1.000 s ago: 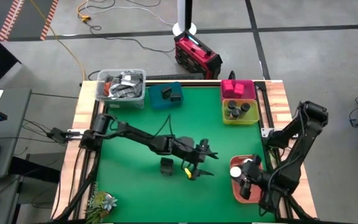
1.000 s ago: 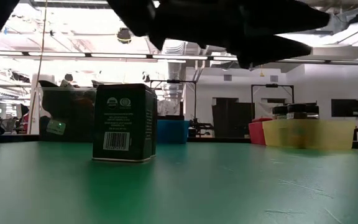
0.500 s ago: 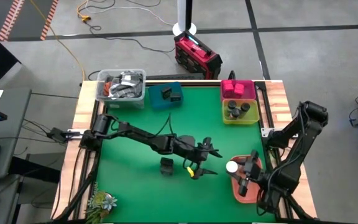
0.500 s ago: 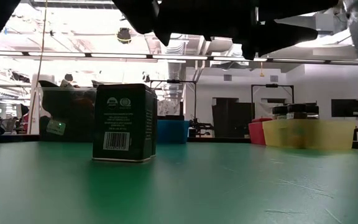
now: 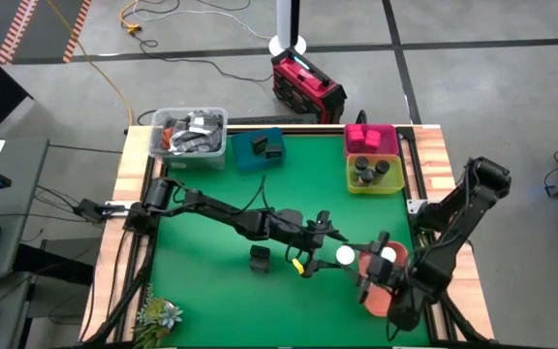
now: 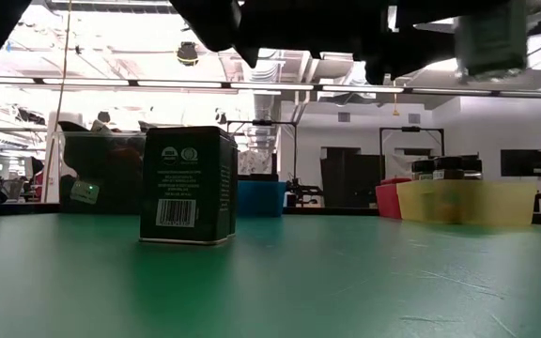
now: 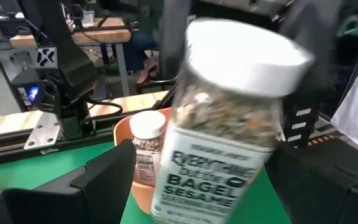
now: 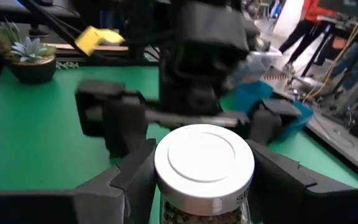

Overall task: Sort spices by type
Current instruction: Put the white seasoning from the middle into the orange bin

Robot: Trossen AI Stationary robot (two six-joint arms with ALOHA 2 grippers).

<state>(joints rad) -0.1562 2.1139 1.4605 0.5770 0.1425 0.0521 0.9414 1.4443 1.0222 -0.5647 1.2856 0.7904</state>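
Note:
My right gripper [image 5: 350, 260] is shut on a white-capped spice jar [image 5: 345, 255], held in the air left of the salmon tray [image 5: 381, 296]. The jar [image 7: 229, 124] fills the left wrist view, and the low view shows it high up [image 6: 491, 38]. My left gripper [image 5: 316, 247] stands open at mid-table, its fingers pointing at the jar without touching it. A second white-capped jar [image 7: 146, 143] stands in the salmon tray. A dark tin [image 5: 260, 258] stands on its base on the green mat, just nearer than the left arm. My right gripper pinches the jar between its two fingers, one on each side of the body just under the white cap [image 8: 166, 208]. The fingers reach in from the table's right, nearly level. The jar is lifted clear, cap up and a little tilted.
Along the far edge stand a clear tub of clutter [image 5: 190, 133], a teal tray [image 5: 260, 148] with dark tins, a pink tray [image 5: 371, 139] with magenta boxes and a yellow tray [image 5: 374, 173] with dark-lidded jars. A small potted plant [image 5: 158, 315] sits at the near left corner.
My right gripper has carried the white-capped jar up out of the salmon tray and toward the table's left, close to my left gripper, turning its wrist on the way. The jar now hangs clear above the mat.

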